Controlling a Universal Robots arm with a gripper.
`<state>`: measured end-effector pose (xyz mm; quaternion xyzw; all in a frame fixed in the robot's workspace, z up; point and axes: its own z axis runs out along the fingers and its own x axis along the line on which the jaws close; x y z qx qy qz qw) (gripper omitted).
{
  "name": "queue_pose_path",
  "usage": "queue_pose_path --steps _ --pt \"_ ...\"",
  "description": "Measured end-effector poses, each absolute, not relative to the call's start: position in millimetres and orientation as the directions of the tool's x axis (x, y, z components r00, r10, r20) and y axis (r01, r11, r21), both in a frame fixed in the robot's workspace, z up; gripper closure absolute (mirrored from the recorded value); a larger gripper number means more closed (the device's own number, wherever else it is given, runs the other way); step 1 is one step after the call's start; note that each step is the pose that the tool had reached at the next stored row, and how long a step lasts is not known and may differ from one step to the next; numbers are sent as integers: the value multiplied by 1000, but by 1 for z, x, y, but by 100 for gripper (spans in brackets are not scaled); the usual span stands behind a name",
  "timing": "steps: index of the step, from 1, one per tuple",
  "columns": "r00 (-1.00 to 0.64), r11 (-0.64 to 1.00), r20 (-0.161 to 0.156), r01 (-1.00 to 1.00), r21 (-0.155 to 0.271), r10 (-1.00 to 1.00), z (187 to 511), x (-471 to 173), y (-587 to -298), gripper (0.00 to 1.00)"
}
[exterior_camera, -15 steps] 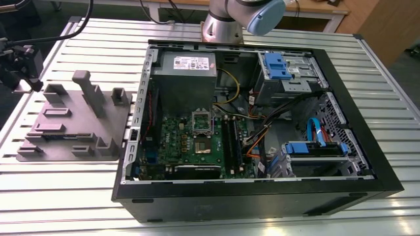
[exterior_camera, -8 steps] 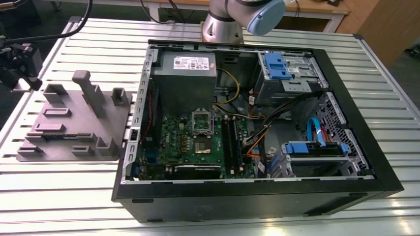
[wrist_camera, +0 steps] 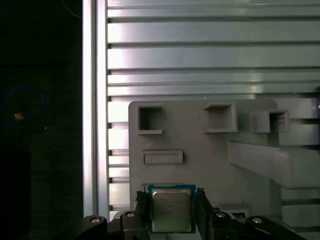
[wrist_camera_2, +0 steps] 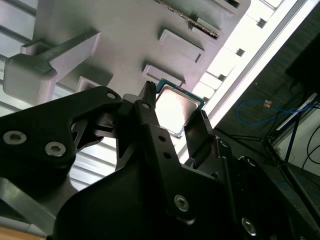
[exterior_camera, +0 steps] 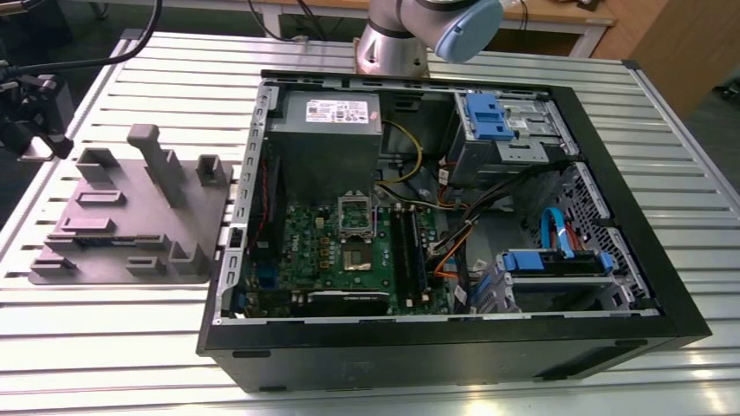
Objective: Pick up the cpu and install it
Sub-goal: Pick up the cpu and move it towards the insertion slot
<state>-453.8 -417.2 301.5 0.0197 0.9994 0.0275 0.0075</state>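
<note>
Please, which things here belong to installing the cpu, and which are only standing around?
Part of the job:
- cpu, held between the fingers
- hand, placed around the cpu
- socket on the motherboard

Only standing around:
- power supply
- memory sticks
- blue drive brackets
- slatted table

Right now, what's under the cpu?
In the first wrist view, a flat grey plastic fixture plate lies beneath the small silver-topped square cpu. The spot directly under it is hidden by the chip.
</note>
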Motion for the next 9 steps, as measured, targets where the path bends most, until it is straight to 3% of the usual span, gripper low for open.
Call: queue_pose_path --steps 9 --pt "-999 998 -14 39 55 40 305 -454 -417 53"
